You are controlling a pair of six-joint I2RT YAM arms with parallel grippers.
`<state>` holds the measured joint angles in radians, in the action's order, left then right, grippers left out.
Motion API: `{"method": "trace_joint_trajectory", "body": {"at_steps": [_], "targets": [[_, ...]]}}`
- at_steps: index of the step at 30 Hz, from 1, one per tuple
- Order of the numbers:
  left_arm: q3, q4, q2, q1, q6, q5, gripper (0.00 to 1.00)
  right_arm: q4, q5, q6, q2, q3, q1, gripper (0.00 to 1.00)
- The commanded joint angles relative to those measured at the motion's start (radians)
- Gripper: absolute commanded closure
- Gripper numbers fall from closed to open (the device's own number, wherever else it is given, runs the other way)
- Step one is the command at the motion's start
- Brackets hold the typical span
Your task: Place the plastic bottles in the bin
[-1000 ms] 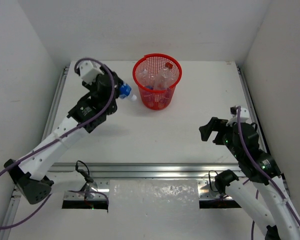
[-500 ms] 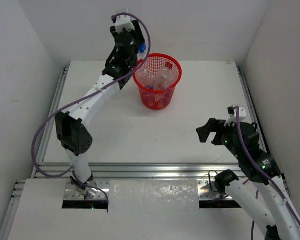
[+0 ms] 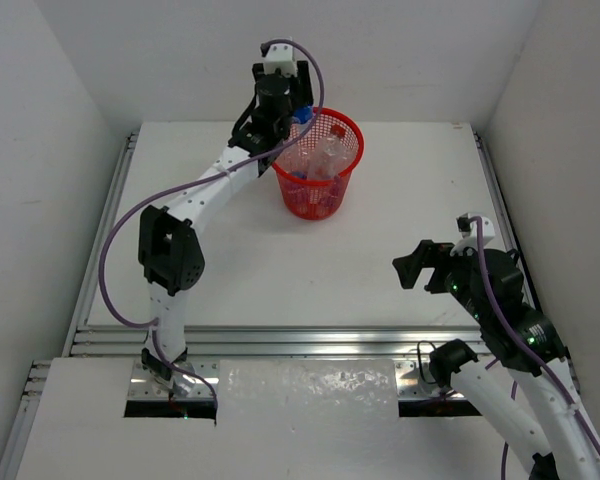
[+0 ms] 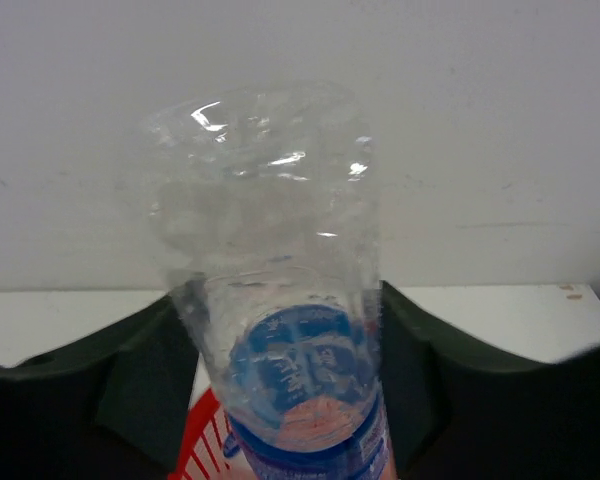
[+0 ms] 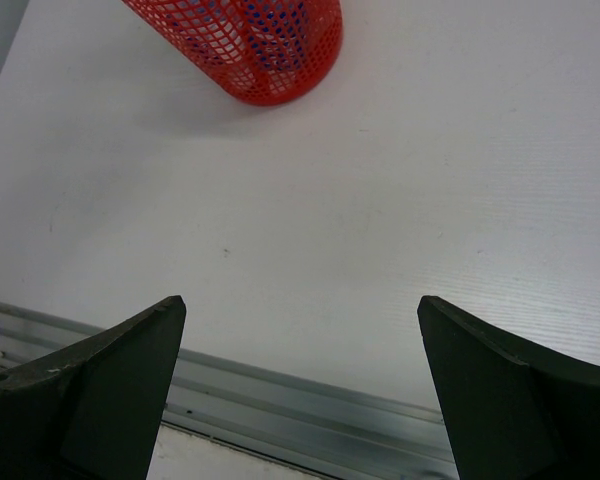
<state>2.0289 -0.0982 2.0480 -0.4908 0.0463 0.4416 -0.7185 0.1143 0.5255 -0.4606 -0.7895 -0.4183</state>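
the task looks nearly done; several plastic bottles [image 3: 325,158] already lie inside the red bin [image 3: 352,135] at the far middle of the table [image 3: 410,190], and i see none loose on the table; the last one in sight, a blue-labelled bottle [image 4: 275,260], is still in the left claw [image 4: 285,400], which is opening around its body, and it hangs over the bin's far-left rim; what is left, i judge, is to let it drop; the right claw [image 5: 300,385] gapes fully and holds nothing, at the near right; against a second ago, the left arm has swung from low at the bin's left up to the rim; the right arm has barely shifted
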Motion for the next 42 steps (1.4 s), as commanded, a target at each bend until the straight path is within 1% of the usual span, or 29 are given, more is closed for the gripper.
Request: {"method": "trace_joint_trajectory", "body": {"at_steps": [1, 2, 3, 4, 10, 14, 16, 17, 18, 19, 20, 21, 22, 23, 24, 25, 26, 27, 28, 29, 33, 37, 39, 41, 42], "targets": [[-0.062, -0.07, -0.063, 0.008, 0.033, -0.04, 0.38, 0.034, -0.022, -0.01, 0.0, -0.021, 0.001, 0.01], [-0.088, -0.075, -0.066, 0.008, 0.035, -0.043, 0.28, 0.034, -0.024, -0.009, -0.001, -0.02, 0.001, 0.01], [-0.093, -0.074, -0.066, 0.006, 0.035, -0.053, 0.25, 0.036, -0.024, -0.01, -0.003, -0.017, 0.001, 0.01], [-0.093, -0.069, -0.065, 0.006, 0.04, -0.06, 0.22, 0.037, -0.024, -0.01, -0.003, -0.014, 0.001, 0.01], [-0.111, -0.046, -0.089, 0.006, 0.058, -0.089, 0.16, 0.04, -0.021, -0.005, -0.004, -0.008, 0.001, 0.01], [-0.116, -0.011, -0.163, 0.0, 0.092, -0.075, 0.02, 0.042, -0.019, -0.009, -0.019, -0.016, 0.001, 0.01], [-0.063, 0.098, -0.21, -0.009, 0.101, -0.002, 0.0, 0.04, -0.022, -0.015, -0.033, -0.027, 0.001, 0.01], [-0.037, 0.232, -0.227, -0.017, 0.122, 0.056, 0.0, 0.037, -0.013, -0.027, -0.038, -0.031, 0.003, 0.01], [0.0, 0.306, -0.264, -0.018, 0.147, 0.081, 0.0, 0.036, -0.005, -0.035, -0.044, -0.045, 0.003, 0.01], [-0.005, 0.368, -0.291, -0.015, 0.208, 0.107, 0.0, 0.031, 0.01, -0.045, -0.052, -0.053, 0.003, 0.01], [-0.03, 0.453, -0.367, -0.017, 0.234, 0.147, 0.0, 0.031, 0.039, -0.048, -0.055, -0.059, 0.003, 0.01], [-0.133, 0.477, -0.421, -0.017, 0.257, 0.161, 0.0, 0.03, 0.05, -0.053, -0.059, -0.069, 0.003, 0.01], [-0.206, 0.479, -0.48, -0.017, 0.314, 0.173, 0.0, 0.028, 0.059, -0.061, -0.068, -0.077, 0.003, 0.01], [-0.384, 0.465, -0.614, -0.017, 0.34, 0.178, 0.0, 0.027, 0.068, -0.062, -0.07, -0.088, 0.003, 0.01], [-0.482, 0.441, -0.688, -0.017, 0.38, 0.172, 0.0, 0.027, 0.073, -0.064, -0.072, -0.091, 0.001, 0.01], [-0.562, 0.402, -0.754, -0.015, 0.404, 0.163, 0.0, 0.025, 0.076, -0.064, -0.075, -0.093, 0.001, 0.01], [-0.638, 0.396, -0.876, -0.015, 0.426, 0.145, 0.0, 0.024, 0.077, -0.064, -0.076, -0.096, 0.001, 0.01], [-0.75, 0.396, -0.932, -0.015, 0.443, 0.138, 0.0, 0.024, 0.079, -0.065, -0.078, -0.097, 0.001, 0.01], [-0.791, 0.429, -0.975, -0.015, 0.487, 0.134, 0.0, 0.018, 0.085, -0.062, -0.078, -0.099, 0.003, 0.01], [-0.856, 0.44, -1.052, -0.017, 0.504, 0.123, 0.0, 0.016, 0.088, -0.059, -0.081, -0.099, 0.001, 0.01], [-0.957, 0.497, -1.164, -0.02, 0.527, 0.086, 0.0, 0.021, 0.081, -0.039, -0.081, -0.09, 0.001, 0.01], [-0.943, 0.661, -1.218, -0.02, 0.532, 0.033, 0.0, 0.022, 0.056, -0.038, -0.072, -0.083, 0.001, 0.01], [-0.944, 0.724, -1.241, -0.019, 0.489, 0.022, 0.0, 0.002, 0.056, -0.05, -0.073, -0.111, 0.001, 0.01], [-0.946, 0.784, -1.249, -0.02, 0.443, 0.045, 0.0, -0.018, 0.065, -0.065, -0.076, -0.126, 0.001, 0.01], [-0.955, 0.828, -1.262, -0.02, 0.428, 0.089, 0.0, -0.039, 0.068, -0.071, -0.081, -0.134, 0.001, 0.01]]}}
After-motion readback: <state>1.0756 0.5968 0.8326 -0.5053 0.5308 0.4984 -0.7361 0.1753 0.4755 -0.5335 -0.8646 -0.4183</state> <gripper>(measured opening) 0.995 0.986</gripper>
